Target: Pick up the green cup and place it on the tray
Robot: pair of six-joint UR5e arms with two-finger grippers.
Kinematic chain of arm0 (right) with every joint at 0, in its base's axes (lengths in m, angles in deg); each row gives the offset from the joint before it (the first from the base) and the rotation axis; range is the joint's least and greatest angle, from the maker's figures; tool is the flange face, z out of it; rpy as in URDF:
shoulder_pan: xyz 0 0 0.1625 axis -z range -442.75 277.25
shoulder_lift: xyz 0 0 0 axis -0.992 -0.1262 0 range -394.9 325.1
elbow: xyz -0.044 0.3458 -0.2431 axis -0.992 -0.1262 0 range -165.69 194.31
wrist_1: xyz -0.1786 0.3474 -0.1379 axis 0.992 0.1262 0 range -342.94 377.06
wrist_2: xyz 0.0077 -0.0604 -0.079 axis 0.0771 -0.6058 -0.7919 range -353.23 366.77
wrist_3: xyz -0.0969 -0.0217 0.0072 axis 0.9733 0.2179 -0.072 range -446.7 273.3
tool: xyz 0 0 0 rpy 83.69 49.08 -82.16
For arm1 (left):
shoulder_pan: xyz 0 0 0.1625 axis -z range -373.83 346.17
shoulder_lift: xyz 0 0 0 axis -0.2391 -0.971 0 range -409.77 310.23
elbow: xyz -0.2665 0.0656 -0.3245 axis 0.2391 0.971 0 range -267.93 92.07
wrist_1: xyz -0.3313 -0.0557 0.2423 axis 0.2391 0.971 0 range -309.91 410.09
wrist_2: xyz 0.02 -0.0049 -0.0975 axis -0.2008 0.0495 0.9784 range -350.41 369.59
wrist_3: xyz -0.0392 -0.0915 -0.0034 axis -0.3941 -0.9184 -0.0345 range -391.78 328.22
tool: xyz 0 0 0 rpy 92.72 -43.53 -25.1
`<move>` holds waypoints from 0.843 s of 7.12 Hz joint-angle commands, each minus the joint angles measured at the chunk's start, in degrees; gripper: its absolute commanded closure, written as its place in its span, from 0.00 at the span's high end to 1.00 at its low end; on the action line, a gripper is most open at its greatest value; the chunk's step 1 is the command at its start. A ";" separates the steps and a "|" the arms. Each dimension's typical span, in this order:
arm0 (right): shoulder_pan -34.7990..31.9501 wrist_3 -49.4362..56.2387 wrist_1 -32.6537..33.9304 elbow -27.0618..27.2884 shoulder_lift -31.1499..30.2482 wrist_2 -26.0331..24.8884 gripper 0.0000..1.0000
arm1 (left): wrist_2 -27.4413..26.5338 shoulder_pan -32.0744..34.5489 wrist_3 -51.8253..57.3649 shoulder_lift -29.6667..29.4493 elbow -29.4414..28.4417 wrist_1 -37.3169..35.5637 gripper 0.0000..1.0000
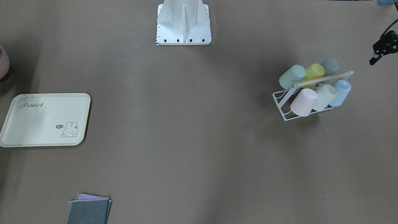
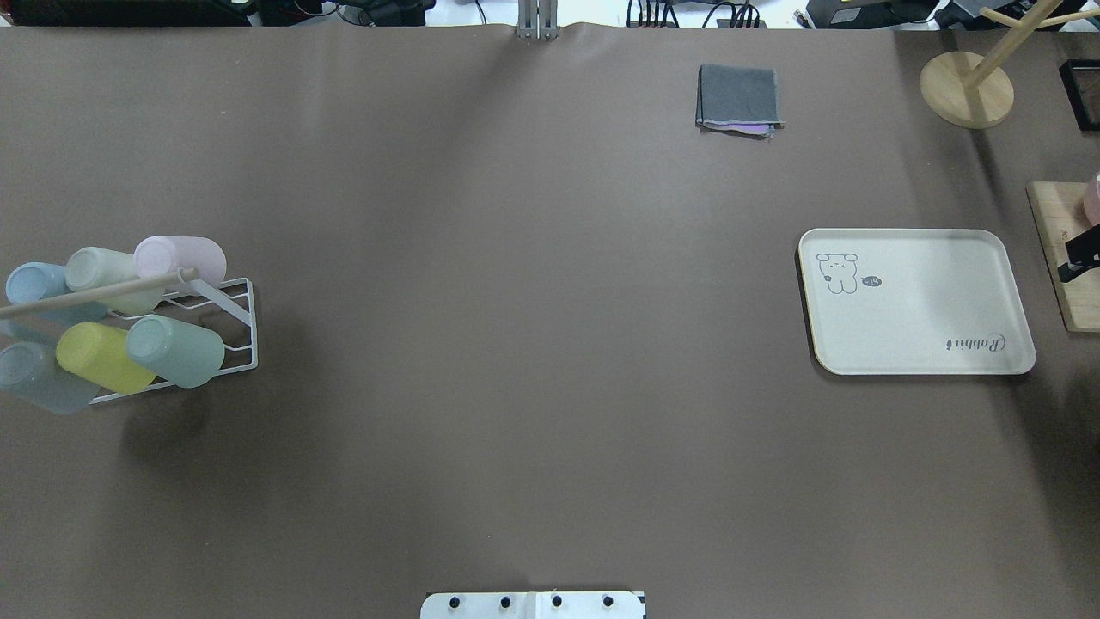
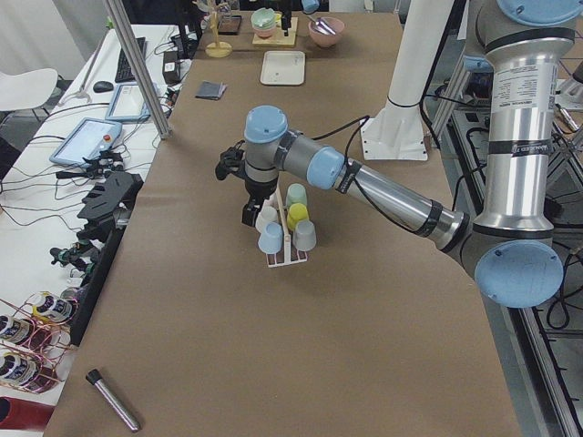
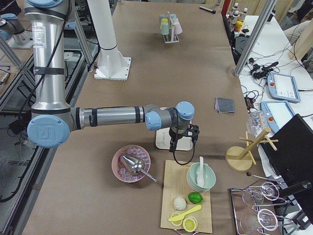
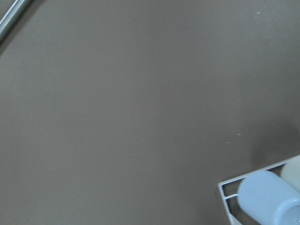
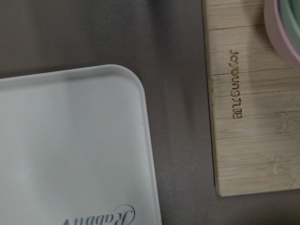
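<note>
Reach step: the green cup [image 1: 292,77] sits tilted on the rack [image 1: 281,104] at frame right, the tray [image 1: 40,124] well apart at left. Next the left claw [image 1: 384,48] must descend to it. Both it and the right claw [image 2: 1080,258] are open

You see a plain mint-green plastic cup [image 1: 292,77], without any pattern. The wire rack [image 1: 281,104] is white. The other tumblers are a yellow-green cup [image 1: 314,72], a grey-blue cup [image 1: 330,65], a pale pink cup [image 1: 303,102], a pale cream cup [image 1: 324,97] and a light blue cup [image 1: 340,91]. The cream rectangular plastic tray [image 1: 40,124] carries grey "Rabbit" script and a grey bunny line drawing. The table cover [image 1: 186,140] is plain brown. The folded cloth [image 1: 90,211] is dark grey with a purple layer.
</note>
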 commanded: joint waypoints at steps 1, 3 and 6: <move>1.55 -0.32 -6.55 -4.52 0.43 -0.05 0.93 | -2.44 -11.32 -0.02 -1.25 6.69 0.03 0.98; 2.60 -1.47 -7.03 -5.86 1.75 -0.05 0.93 | -14.11 -22.04 0.07 -0.65 12.92 -0.24 0.98; 3.31 -1.47 -7.12 -9.10 4.12 -0.05 0.81 | -25.56 -31.31 8.55 0.05 16.98 -0.24 0.98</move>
